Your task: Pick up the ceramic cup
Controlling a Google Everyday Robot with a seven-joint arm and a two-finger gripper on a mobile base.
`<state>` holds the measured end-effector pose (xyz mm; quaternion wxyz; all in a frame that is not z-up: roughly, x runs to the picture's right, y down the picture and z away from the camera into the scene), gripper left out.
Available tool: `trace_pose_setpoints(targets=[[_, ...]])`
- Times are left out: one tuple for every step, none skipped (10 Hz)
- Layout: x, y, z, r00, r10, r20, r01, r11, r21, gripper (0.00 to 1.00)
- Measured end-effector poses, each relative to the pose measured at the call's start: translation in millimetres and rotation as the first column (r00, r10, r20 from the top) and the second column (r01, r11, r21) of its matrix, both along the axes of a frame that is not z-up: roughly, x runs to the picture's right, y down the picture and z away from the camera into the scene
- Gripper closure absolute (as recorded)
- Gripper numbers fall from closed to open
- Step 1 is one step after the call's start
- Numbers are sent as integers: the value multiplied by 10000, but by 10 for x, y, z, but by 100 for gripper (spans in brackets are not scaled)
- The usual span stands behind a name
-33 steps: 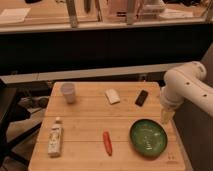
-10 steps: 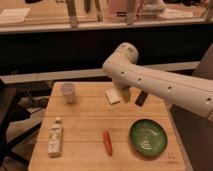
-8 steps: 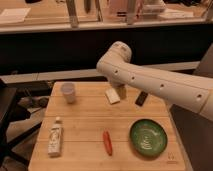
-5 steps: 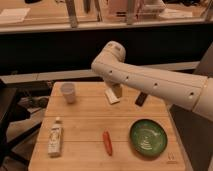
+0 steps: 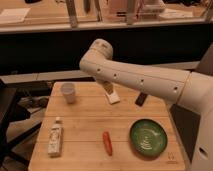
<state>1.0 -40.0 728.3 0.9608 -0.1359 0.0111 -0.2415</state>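
On bench: light wood slats (image 5: 85,125); ceramic cup (image 5: 68,92) upright at far-left corner; bottle (image 5: 55,140) lying flat front-left; red-orange stick (image 5: 107,143) front-mid; green bowl (image 5: 148,137) front-right; white block (image 5: 114,98) & dark obj (image 5: 141,99) along far side.
Room: long pale counter (image 5: 50,25) behind, dark front under it; dark furniture (image 5: 7,112) at left edge, can't tell what.
Arm: white arm (image 5: 145,82) reaches in from right, elbow high over far-mid of bench.
Gripper: gripper (image 5: 109,88) hangs under elbow, high above bench, to the right of cup, not touching it.
Jaws: open, nothing in them.
Vs earlier: arm was at bench's right edge, has swung left to centre, now nearer cup; last half-sec a bit more left. Cup & other items unmoved.
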Motion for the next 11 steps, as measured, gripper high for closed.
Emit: trace_pose_setpoints(targets=[[-112, -35, 20, 9998, -159, 156, 158, 9999, 71, 20], [-137, -52, 30, 9995, -230, 234, 228, 9997, 112, 20], [-151, -79, 45, 9989, -328, 345, 322, 9993, 177, 20], [-223, -107, 63, 9974, -491, 535, 479, 9986, 238, 20], [-287, -122, 75, 9959, -602, 668, 586, 9979, 270, 20], [-381, -144, 91, 9936, -748, 841, 723, 9969, 315, 20], [-455, -165, 103, 9911, -870, 1004, 837, 9958, 364, 20], [-464, -189, 120, 9882, -1008, 1152, 966, 9944, 420, 20], [-470, -206, 134, 9863, -1075, 1249, 1026, 9937, 448, 20], [-530, -215, 151, 9825, -1198, 1423, 1140, 9923, 484, 20], [-632, -227, 171, 9774, -1354, 1623, 1283, 9903, 531, 20]])
